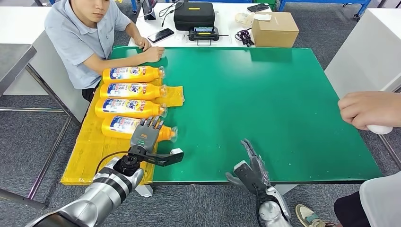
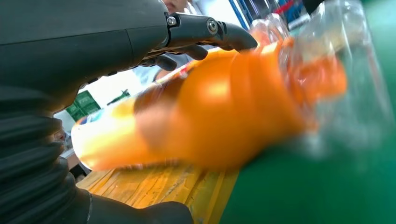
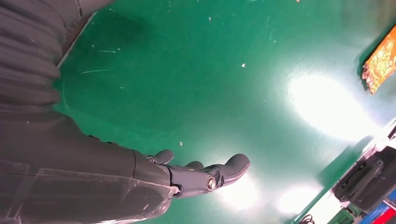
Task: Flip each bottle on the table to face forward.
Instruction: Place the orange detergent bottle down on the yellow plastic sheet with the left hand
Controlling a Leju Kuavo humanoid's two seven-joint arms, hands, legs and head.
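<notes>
Left hand (image 1: 146, 134) is open over nearest bottle (image 1: 120, 126); wrist view shows thumb beneath.

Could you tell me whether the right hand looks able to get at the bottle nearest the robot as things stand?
Probably not easily. The right hand hovers open over bare green table, with nothing between it and the nearest bottle. But the left hand already lies over that bottle, so there is little room.

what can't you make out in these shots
- Nearest bottle: in the head view the left hand covers its middle, so that part is hidden.
- The same bottle in the left wrist view is blurred, label unreadable.
- Person's hand: cut off by the head view's edge; the white thing under it is mostly hidden.
</notes>
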